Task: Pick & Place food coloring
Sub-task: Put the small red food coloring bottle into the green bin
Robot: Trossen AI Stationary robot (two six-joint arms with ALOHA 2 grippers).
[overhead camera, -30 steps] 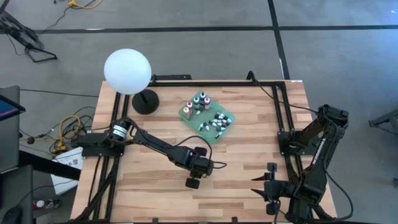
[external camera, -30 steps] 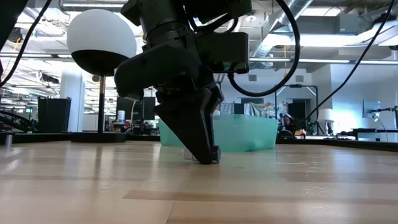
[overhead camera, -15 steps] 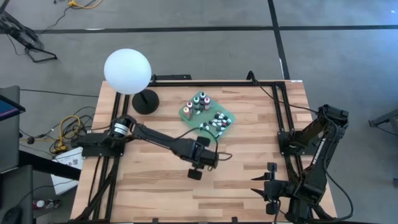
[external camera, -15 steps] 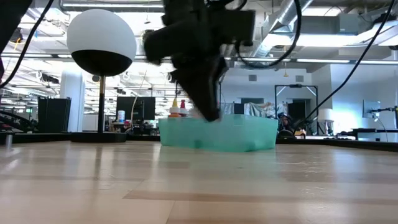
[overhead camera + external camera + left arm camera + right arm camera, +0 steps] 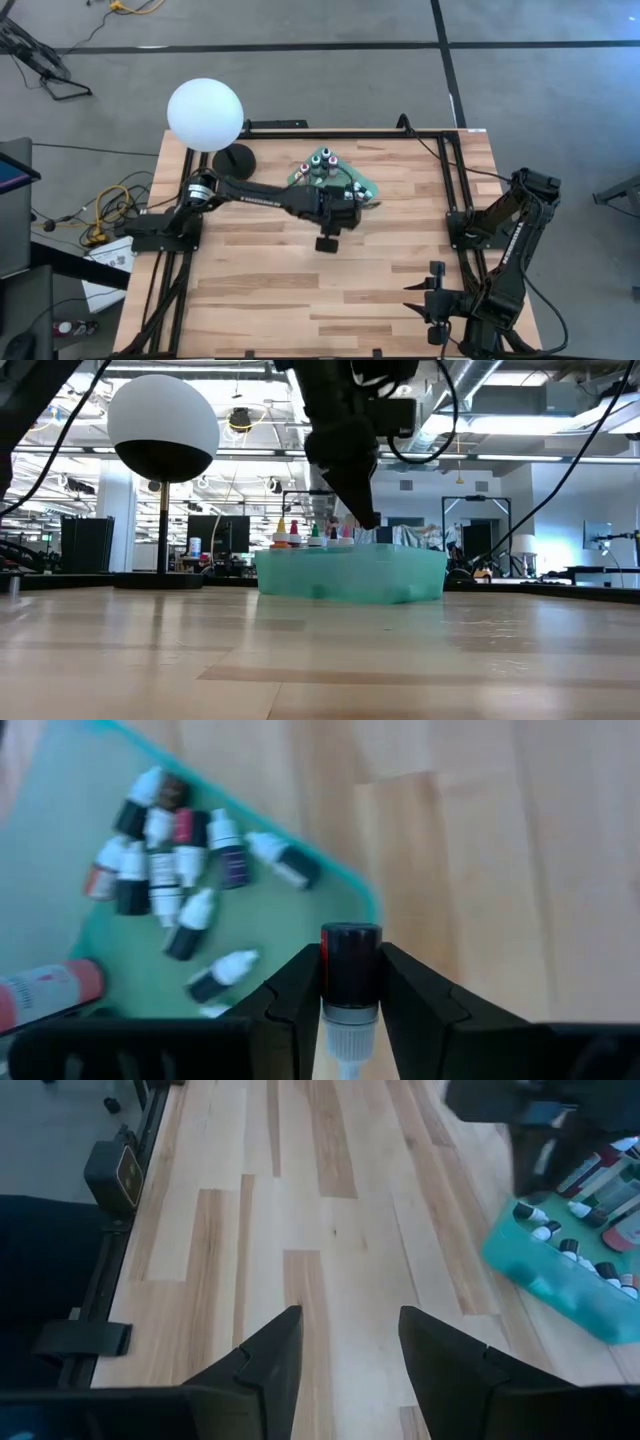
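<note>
Even, bright overhead light fills the scene from above; the pale wooden slat table [image 5: 300,290] shows only faint, short shadows under the dark left arm [image 5: 260,197], and no harsh glare. In the low view, ceiling strip lights [image 5: 520,457] glow at about two o'clock, leaving the arm nearly a silhouette and the tabletop foreground soft. The left wrist view is blurred, the small dark white-tipped bottles [image 5: 170,850] smeared. The right wrist view is soft toward two o'clock.

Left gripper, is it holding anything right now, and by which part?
Yes. The left gripper is shut on a small dark bottle, pinched by its sides, above the green tray. The right gripper holds nothing.
</note>
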